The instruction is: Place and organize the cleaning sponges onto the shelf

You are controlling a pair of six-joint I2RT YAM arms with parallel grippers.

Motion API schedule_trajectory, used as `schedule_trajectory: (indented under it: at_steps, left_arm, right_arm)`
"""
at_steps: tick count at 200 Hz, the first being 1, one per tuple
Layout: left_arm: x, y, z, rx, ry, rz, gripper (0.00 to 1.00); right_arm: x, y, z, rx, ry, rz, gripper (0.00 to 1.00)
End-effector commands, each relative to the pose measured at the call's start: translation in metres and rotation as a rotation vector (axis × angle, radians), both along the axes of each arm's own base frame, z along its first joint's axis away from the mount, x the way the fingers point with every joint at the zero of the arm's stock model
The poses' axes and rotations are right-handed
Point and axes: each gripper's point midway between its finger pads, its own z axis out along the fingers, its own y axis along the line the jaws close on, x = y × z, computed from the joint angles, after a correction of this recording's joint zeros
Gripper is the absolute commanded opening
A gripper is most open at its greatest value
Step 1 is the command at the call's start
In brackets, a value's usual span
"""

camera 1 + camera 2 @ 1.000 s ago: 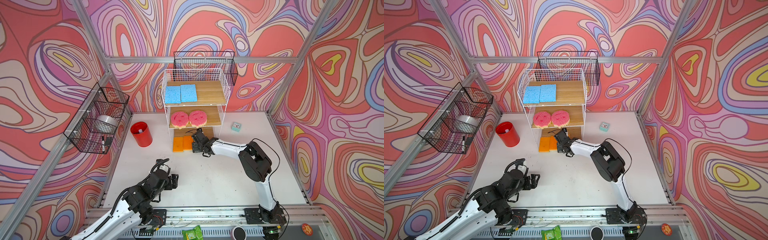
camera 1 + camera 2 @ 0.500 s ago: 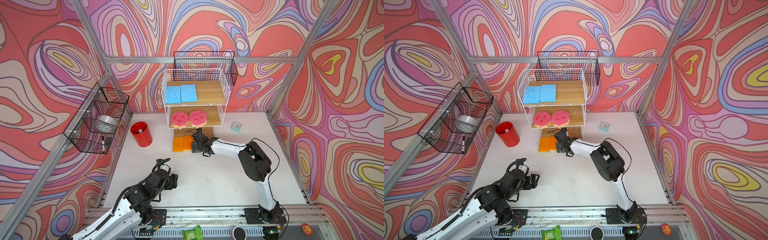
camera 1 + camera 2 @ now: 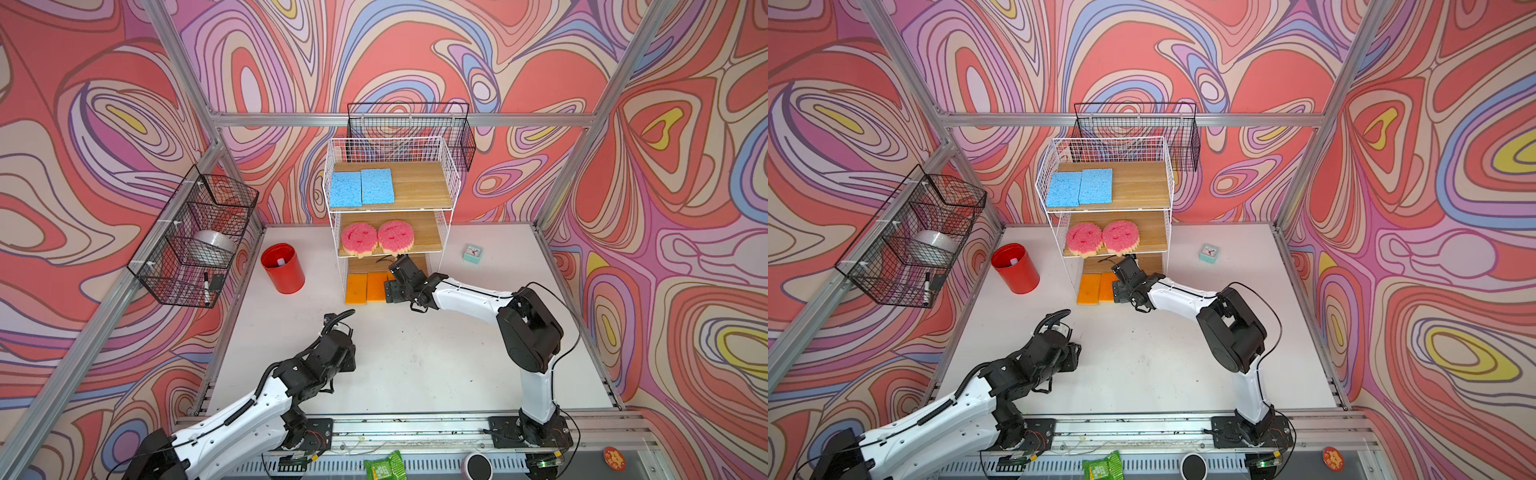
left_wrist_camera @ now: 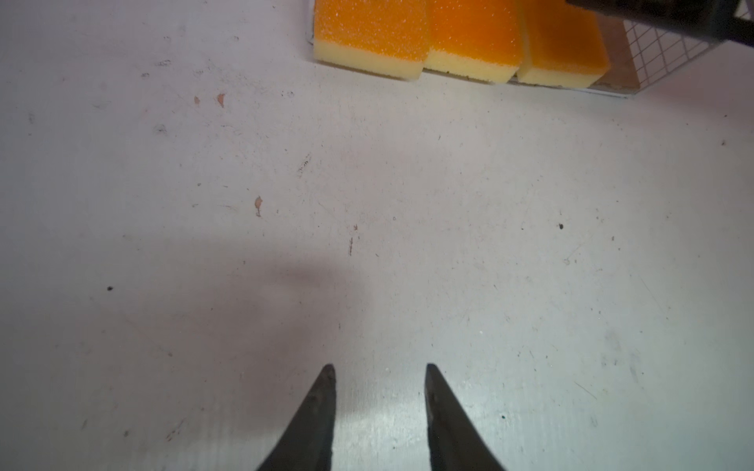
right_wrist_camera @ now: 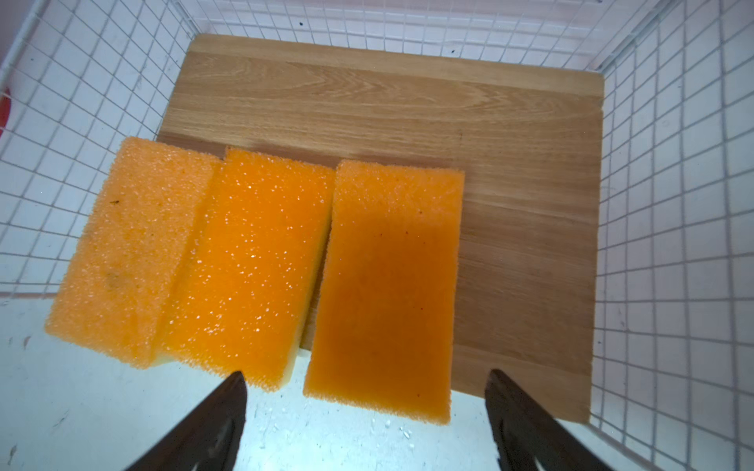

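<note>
The shelf (image 3: pixel 419 187) stands at the back of the table (image 3: pixel 415 357): two blue sponges (image 3: pixel 377 185) lie side by side on the fenced top board, two pink smiley sponges (image 3: pixel 359 240) touch each other on the middle board, and three orange sponges (image 5: pixel 253 265) sit in a row on the bottom board, near ends sticking out past its front edge. The right gripper (image 5: pixel 367 374) sits low at the shelf front, jaws spread wide and empty, with one orange sponge's near end between the fingertips, not touching them. The left gripper (image 4: pixel 377 367) hangs over bare table well apart from the shelf, jaws narrowly parted, nothing between.
</note>
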Motion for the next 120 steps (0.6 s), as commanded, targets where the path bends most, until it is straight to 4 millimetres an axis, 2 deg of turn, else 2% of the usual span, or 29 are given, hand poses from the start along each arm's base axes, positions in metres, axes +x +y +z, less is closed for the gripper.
schedule_trajectory:
  at_steps: [1, 15, 20, 37, 53, 78, 120]
  left_arm:
    - [0.021, -0.008, 0.006, -0.081, -0.048, 0.042, 0.16]
    - [0.028, -0.006, 0.002, -0.088, -0.039, 0.055, 0.04]
    - [0.030, -0.006, 0.000, -0.081, -0.037, 0.057, 0.00]
    - [0.038, -0.003, -0.001, -0.068, -0.051, 0.073, 0.00]
    - [0.044, -0.001, -0.003, -0.070, -0.060, 0.085, 0.00]
    - [0.054, -0.002, -0.011, -0.068, -0.065, 0.095, 0.00]
    - [0.073, -0.012, -0.020, -0.075, -0.087, 0.098, 0.00]
  right_arm:
    - [-0.006, -0.006, 0.003, -0.006, -0.002, 0.003, 0.89]
    - [-0.005, -0.014, 0.002, -0.021, -0.007, -0.022, 0.77]
    - [-0.004, -0.018, 0.002, -0.022, -0.004, -0.038, 0.70]
    - [-0.002, -0.027, 0.002, -0.009, -0.010, -0.058, 0.40]
    - [-0.001, -0.035, 0.002, -0.021, -0.024, -0.078, 0.22]
    - [0.000, -0.042, -0.004, -0.047, -0.049, -0.092, 0.13]
    - [-0.002, -0.054, -0.018, -0.051, -0.089, -0.130, 0.11]
